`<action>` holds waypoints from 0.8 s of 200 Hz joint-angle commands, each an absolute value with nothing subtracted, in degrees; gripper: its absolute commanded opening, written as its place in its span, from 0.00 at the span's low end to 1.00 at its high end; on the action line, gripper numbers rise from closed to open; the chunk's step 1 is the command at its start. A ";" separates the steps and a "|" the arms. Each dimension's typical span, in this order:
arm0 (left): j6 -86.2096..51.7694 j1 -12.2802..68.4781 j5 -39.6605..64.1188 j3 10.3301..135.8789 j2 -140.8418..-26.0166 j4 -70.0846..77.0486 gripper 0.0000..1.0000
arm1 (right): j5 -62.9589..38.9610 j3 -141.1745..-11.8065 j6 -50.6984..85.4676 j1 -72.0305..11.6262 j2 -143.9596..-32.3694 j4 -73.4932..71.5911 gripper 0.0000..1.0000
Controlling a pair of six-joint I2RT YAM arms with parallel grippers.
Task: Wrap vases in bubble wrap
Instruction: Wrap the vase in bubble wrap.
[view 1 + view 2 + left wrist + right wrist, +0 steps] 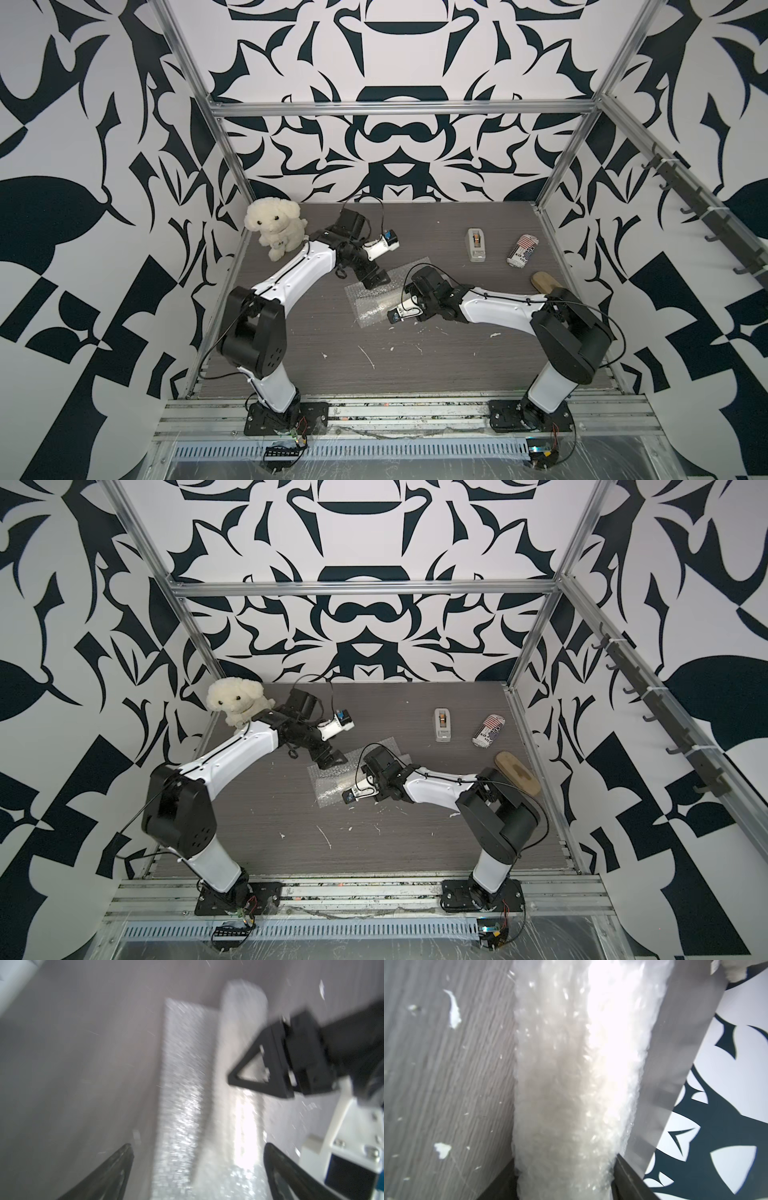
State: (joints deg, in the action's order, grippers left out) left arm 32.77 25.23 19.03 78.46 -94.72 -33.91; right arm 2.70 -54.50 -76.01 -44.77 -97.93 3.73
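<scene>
The vase lies on its side, rolled inside the bubble wrap (357, 293), mid-table in both top views; only a cream tint shows through the plastic (560, 1095). A flat flap of the sheet (182, 1064) stretches beside the wrapped roll (239, 1043). My right gripper (563, 1159) is opening around one end of the roll, a finger on either side of the wrap; one finger (259, 1070) shows in the blurred left wrist view. My left gripper (198, 1145) hovers wide open over the flap and roll at the sheet's far edge (376, 282), holding nothing.
A cream plush dog (274, 226) sits at the back left behind the left arm. A grey tape dispenser (476, 245), a printed can (523, 249) and a wooden brush (544, 282) lie at the right. White scraps (368, 357) litter the front of the table.
</scene>
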 commanded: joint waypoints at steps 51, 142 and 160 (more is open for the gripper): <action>-15.31 13.29 -0.31 63.87 -76.18 -7.26 0.99 | -6.51 -71.05 -60.96 -46.05 -108.27 32.85 0.66; -58.39 8.70 5.70 46.78 -57.14 -23.95 0.91 | -3.96 -82.80 -23.57 -47.43 -117.38 46.58 0.70; -64.40 8.70 12.56 38.55 -56.05 -17.94 0.88 | -3.24 -83.16 -15.72 -49.24 -118.50 47.66 0.71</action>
